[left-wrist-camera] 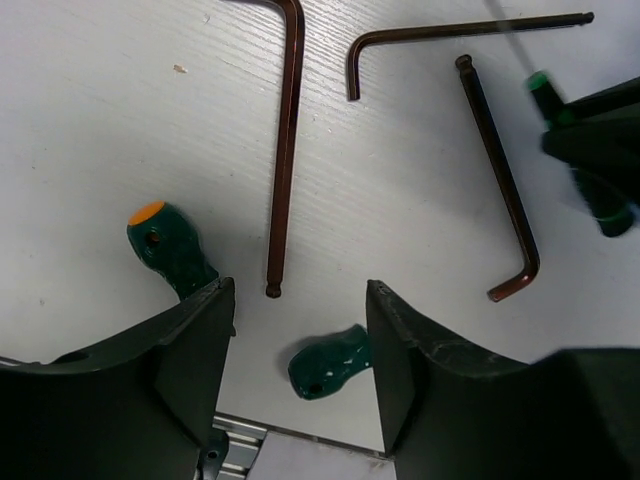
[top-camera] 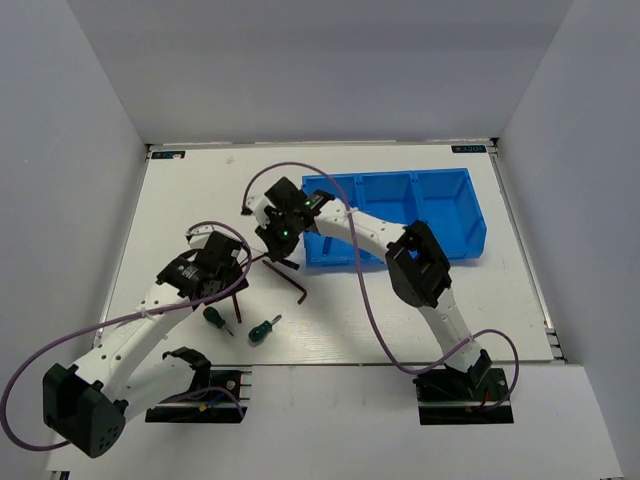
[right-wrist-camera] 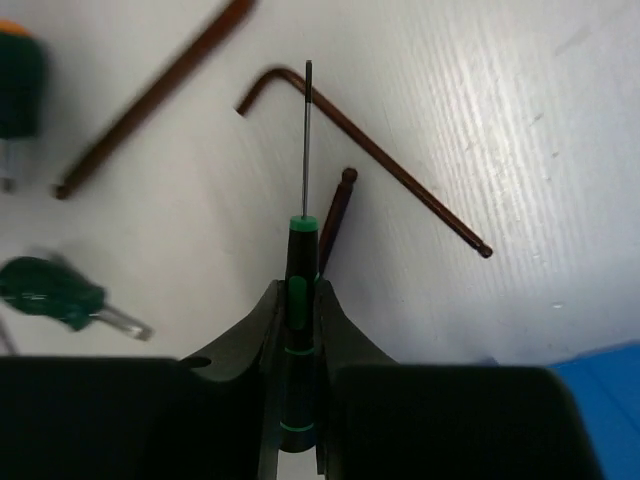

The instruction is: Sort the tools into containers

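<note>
My right gripper (top-camera: 283, 238) is shut on the black-handled thin screwdriver (right-wrist-camera: 300, 300), held above the table just left of the blue bin (top-camera: 400, 215); its shaft points out ahead. My left gripper (left-wrist-camera: 300, 295) is open and empty, hovering over a stubby green-handled screwdriver (left-wrist-camera: 330, 362). The other green one (left-wrist-camera: 170, 245), orange-capped, lies just left of it. Three dark hex keys lie on the table: a long one (left-wrist-camera: 285, 150), one at the top (left-wrist-camera: 450, 35) and one on the right (left-wrist-camera: 500, 180). The blue-handled screwdriver is partly in view in the bin's left compartment.
The bin's three compartments stand at the back right; its corner shows in the right wrist view (right-wrist-camera: 600, 380). The two grippers are close together left of centre. The table's near edge and a metal rail (left-wrist-camera: 235, 450) lie just below the left gripper.
</note>
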Tool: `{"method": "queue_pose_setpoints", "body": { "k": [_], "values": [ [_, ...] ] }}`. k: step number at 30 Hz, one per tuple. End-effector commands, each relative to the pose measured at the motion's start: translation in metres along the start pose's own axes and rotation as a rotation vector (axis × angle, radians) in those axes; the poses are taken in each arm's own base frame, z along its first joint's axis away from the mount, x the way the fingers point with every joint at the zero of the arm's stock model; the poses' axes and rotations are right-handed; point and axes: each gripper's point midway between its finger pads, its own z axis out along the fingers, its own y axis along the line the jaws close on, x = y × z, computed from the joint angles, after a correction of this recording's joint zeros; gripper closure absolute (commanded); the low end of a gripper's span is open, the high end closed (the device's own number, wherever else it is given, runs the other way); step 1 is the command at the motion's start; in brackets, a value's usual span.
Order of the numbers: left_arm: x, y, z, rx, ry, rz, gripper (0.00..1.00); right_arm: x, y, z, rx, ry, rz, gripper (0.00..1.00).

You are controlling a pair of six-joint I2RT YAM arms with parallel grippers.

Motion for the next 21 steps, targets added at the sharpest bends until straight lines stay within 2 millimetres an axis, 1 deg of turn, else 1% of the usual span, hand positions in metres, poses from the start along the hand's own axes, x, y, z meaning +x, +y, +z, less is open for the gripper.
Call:
{"method": "queue_pose_setpoints", "body": {
  "k": [1,2,3,4,5,6,7,8,9,10,11,12,13,14,15,16,17,18,19,20,21],
  "values": [
    [-0.009,-0.010,0.004,0.028,-0.041,-0.012,0.35,-0.078,0.027,-0.091,-0.108,-0.233,0.052,1.00],
    [-0.006,-0.006,0.009,0.007,-0.035,0.005,0.37,-0.085,0.024,-0.104,-0.093,-0.261,0.059,1.00],
    [-0.004,-0.006,0.013,0.000,-0.029,0.009,0.38,-0.092,0.011,-0.113,-0.030,-0.283,0.064,1.00],
    [-0.007,-0.007,0.013,0.003,-0.044,0.013,0.40,-0.094,0.007,-0.121,0.002,-0.293,0.071,1.00],
    [0.000,-0.004,0.022,-0.017,-0.026,0.024,0.40,-0.089,-0.022,-0.132,0.133,-0.293,0.096,1.00],
    [0.003,-0.003,0.026,-0.026,-0.018,0.038,0.41,-0.089,-0.030,-0.137,0.177,-0.299,0.091,1.00],
    [0.006,-0.002,0.030,-0.036,-0.009,0.044,0.41,-0.087,-0.037,-0.151,0.230,-0.308,0.079,1.00],
    [0.010,0.001,0.036,-0.057,-0.002,0.052,0.41,-0.085,-0.051,-0.157,0.279,-0.319,0.083,1.00],
    [0.014,0.002,0.043,-0.080,0.018,0.065,0.42,-0.077,-0.074,-0.166,0.387,-0.307,0.109,1.00],
    [0.017,0.003,0.048,-0.090,0.027,0.071,0.42,-0.066,-0.081,-0.173,0.422,-0.290,0.112,1.00],
    [0.018,0.004,0.052,-0.105,0.029,0.077,0.42,-0.057,-0.102,-0.183,0.494,-0.284,0.135,1.00],
    [0.022,0.005,0.057,-0.119,0.041,0.084,0.42,-0.051,-0.108,-0.186,0.520,-0.272,0.141,1.00],
    [0.024,0.006,0.064,-0.138,0.047,0.102,0.42,-0.037,-0.115,-0.186,0.539,-0.238,0.148,1.00],
    [0.025,0.005,0.067,-0.143,0.052,0.105,0.42,-0.027,-0.125,-0.192,0.555,-0.223,0.176,1.00],
    [0.026,0.005,0.070,-0.147,0.055,0.107,0.42,-0.018,-0.127,-0.189,0.550,-0.202,0.192,1.00],
    [0.024,0.001,0.074,-0.138,0.048,0.119,0.41,-0.011,-0.124,-0.185,0.521,-0.188,0.207,1.00],
    [0.027,0.002,0.078,-0.149,0.060,0.141,0.41,-0.005,-0.129,-0.185,0.513,-0.181,0.232,1.00],
    [0.026,0.003,0.081,-0.155,0.062,0.144,0.41,0.003,-0.127,-0.182,0.503,-0.160,0.248,1.00],
    [0.027,0.004,0.084,-0.159,0.067,0.155,0.41,0.006,-0.118,-0.172,0.421,-0.158,0.253,0.79],
    [0.022,0.001,0.086,-0.162,0.054,0.162,0.41,0.012,-0.123,-0.171,0.414,-0.150,0.278,0.67],
    [0.027,0.004,0.090,-0.181,0.072,0.174,0.41,0.016,-0.119,-0.168,0.393,-0.134,0.285,0.57]
  ]
}}
